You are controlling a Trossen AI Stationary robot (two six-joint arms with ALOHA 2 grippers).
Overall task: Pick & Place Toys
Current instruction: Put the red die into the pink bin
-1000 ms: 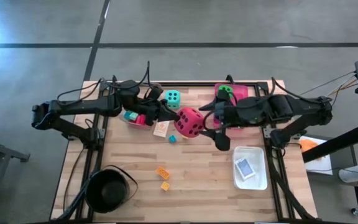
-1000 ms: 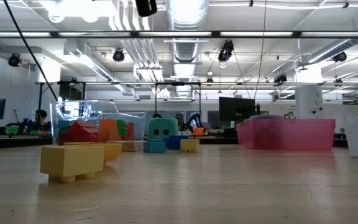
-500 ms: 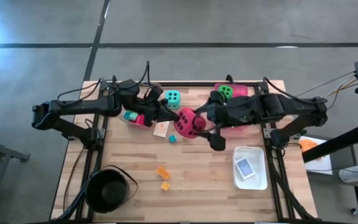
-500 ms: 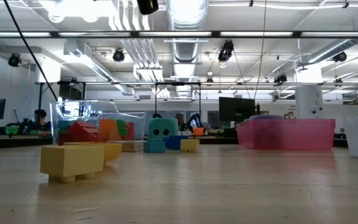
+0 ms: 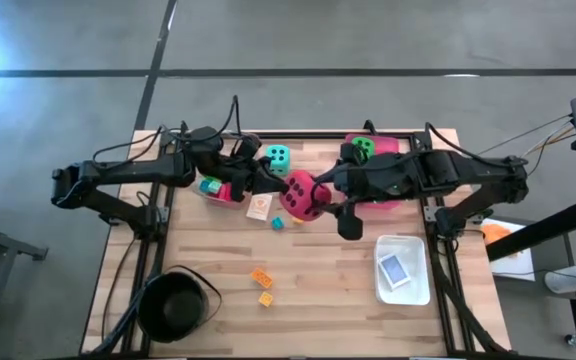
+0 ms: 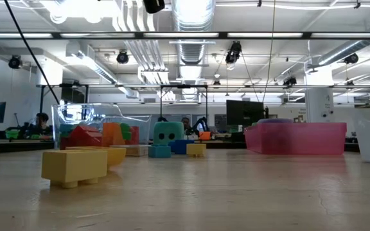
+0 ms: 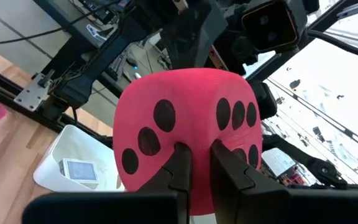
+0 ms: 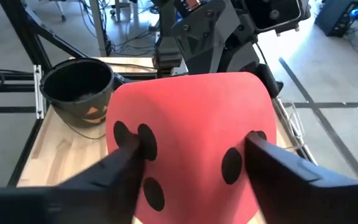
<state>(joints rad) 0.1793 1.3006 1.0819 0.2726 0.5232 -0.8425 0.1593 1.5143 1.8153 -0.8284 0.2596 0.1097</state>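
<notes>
A pink-red die (image 5: 306, 194) with black dots hangs in the air over the middle of the table's far half. My left gripper (image 5: 280, 187) is shut on it from the left. My right gripper (image 5: 325, 187) has it between its fingers from the right. A teal die (image 5: 278, 156) rests on the table near the far edge. A green die (image 5: 364, 148) lies in the pink tray (image 5: 388, 148). Small blocks (image 5: 260, 277) and a card (image 5: 258, 207) lie on the wood. Neither gripper shows in the low view. My left gripper pinches a fold of the die's face (image 7: 196, 144) between its two nearly closed fingers (image 7: 178, 167). The fingers come level from the table's left. The die is held clear of the table. My right gripper has one finger (image 8: 128, 160) on one side of the die and the other finger (image 8: 267, 163) on the opposite side (image 8: 248, 140), with the die's body between them. It comes from the table's right, slanting down. The die is clear of the table.
A clear tray (image 5: 218, 190) with blocks stands under the left arm. A white tray (image 5: 420, 290) holding a card (image 5: 393, 268) sits at the right. A round black pot (image 5: 176, 305) is at the near left corner. A yellow block (image 6: 74, 165) lies close to the low camera.
My right gripper has moved toward the table's left, up to the pink-red die, and its fingers now stand on the die's sides. The die and my left gripper have stayed where they were.
</notes>
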